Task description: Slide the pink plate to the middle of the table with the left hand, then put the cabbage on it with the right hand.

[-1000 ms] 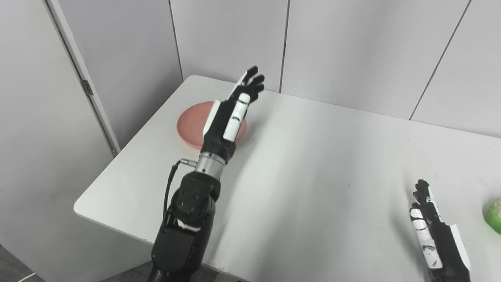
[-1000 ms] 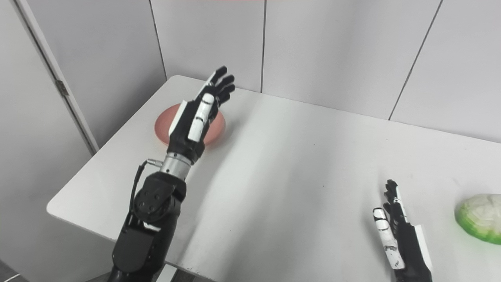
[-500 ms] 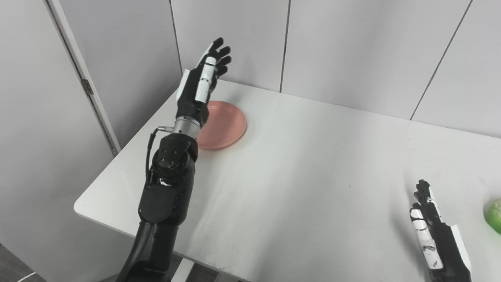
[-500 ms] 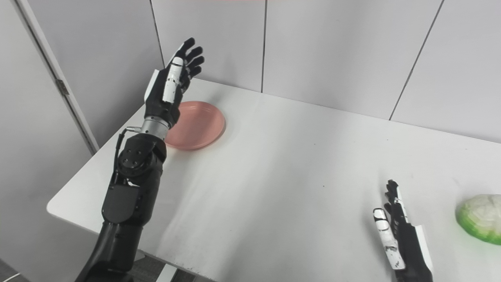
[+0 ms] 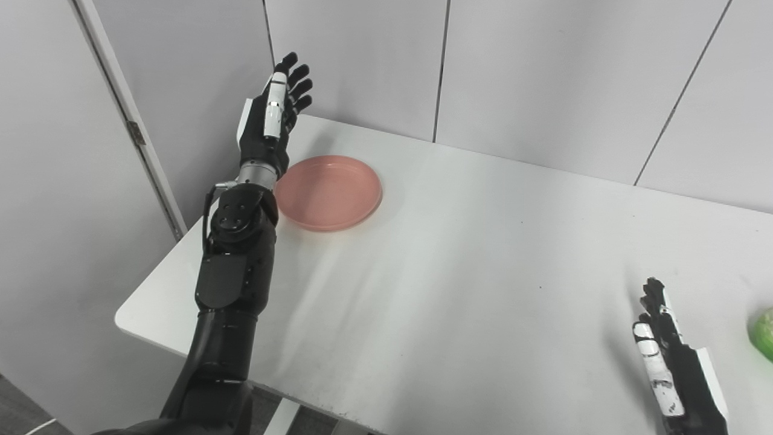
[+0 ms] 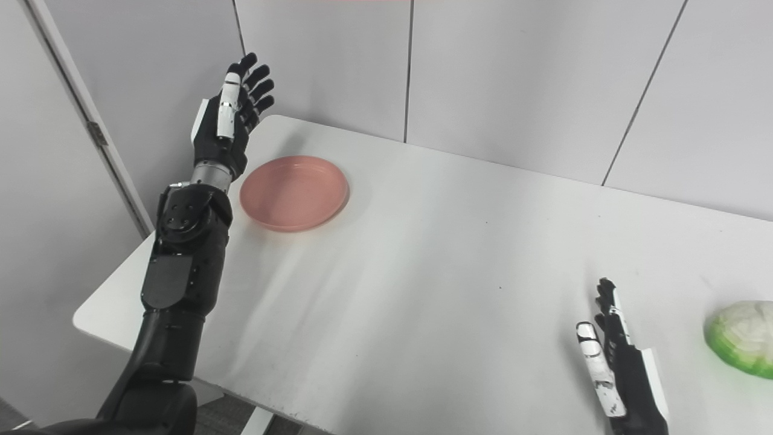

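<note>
The pink plate (image 5: 329, 191) lies flat near the table's far left corner, bare inside. My left hand (image 5: 272, 118) is raised above the table's left edge, just left of the plate and apart from it, fingers straight and spread, holding nothing. The cabbage (image 6: 741, 338), pale green and white, rests at the right edge of the table; the left eye view shows only a sliver of the cabbage (image 5: 763, 333). My right hand (image 6: 616, 362) lies low near the front right, fingers extended and empty, a short way left of the cabbage.
The white table (image 5: 471, 254) has its left edge and front edge in view, with a rounded front left corner. Grey wall panels (image 5: 543, 78) stand right behind the table. A door frame with a hinge (image 5: 136, 134) is at the left.
My left hand has swung left and upward from over the plate to beyond its left rim, uncovering the whole plate. The plate, cabbage and right hand have not moved.
</note>
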`<state>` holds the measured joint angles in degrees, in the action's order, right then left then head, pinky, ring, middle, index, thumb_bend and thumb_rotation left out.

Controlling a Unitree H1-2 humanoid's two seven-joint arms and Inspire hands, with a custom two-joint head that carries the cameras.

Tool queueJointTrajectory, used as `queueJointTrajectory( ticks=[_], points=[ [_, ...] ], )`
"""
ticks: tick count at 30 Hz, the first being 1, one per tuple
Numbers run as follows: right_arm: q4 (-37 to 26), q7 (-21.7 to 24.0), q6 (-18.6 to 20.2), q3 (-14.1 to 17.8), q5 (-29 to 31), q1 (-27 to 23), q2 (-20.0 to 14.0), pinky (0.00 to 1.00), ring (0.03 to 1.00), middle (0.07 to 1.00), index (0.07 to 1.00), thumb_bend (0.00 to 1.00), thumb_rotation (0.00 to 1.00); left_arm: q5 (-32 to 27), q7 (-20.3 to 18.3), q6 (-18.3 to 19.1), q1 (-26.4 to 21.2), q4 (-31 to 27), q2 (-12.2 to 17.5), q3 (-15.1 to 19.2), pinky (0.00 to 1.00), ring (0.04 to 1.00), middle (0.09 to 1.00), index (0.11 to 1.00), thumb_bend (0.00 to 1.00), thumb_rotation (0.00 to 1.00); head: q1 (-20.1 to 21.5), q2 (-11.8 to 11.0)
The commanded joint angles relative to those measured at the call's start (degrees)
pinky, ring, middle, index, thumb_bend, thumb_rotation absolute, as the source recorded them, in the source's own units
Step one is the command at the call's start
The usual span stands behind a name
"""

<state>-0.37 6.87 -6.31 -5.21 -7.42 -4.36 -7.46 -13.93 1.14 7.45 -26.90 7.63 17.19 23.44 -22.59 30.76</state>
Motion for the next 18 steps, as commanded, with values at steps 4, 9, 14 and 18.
queueJointTrajectory(
  ticks=[4,9,14,18],
  points=[
    [1.5,-0.5,-1.7,-0.3,0.4,0.5,0.7,0.98,0.998,1.000,1.000,0.23,1.00,-1.4,0.6,-1.4,-3.6,0.5,3.5,1.4,0.90,0.893,0.892,0.876,0.42,1.00,0.0,0.0],
    [1.2,-0.4,-1.4,-0.3,0.4,0.6,0.6,0.98,1.000,1.000,1.000,0.23,1.00,-2.0,1.2,-1.0,-3.7,2.6,4.6,2.1,0.87,0.885,0.884,0.870,0.41,1.00,0.0,0.1],
    [0.9,-0.5,-1.4,-0.3,0.3,0.7,0.7,0.98,0.999,1.000,1.000,0.22,1.00,-2.4,1.0,-2.0,-3.4,5.0,5.7,2.4,0.89,0.893,0.891,0.879,0.41,1.00,-0.1,0.1],
    [1.2,-0.4,-1.7,-0.3,0.4,0.6,0.6,0.98,0.999,1.000,1.000,0.23,1.00,-4.0,0.2,-2.7,-3.3,7.4,6.5,3.1,0.90,0.902,0.900,0.890,0.42,1.00,0.0,0.1]
  ],
)
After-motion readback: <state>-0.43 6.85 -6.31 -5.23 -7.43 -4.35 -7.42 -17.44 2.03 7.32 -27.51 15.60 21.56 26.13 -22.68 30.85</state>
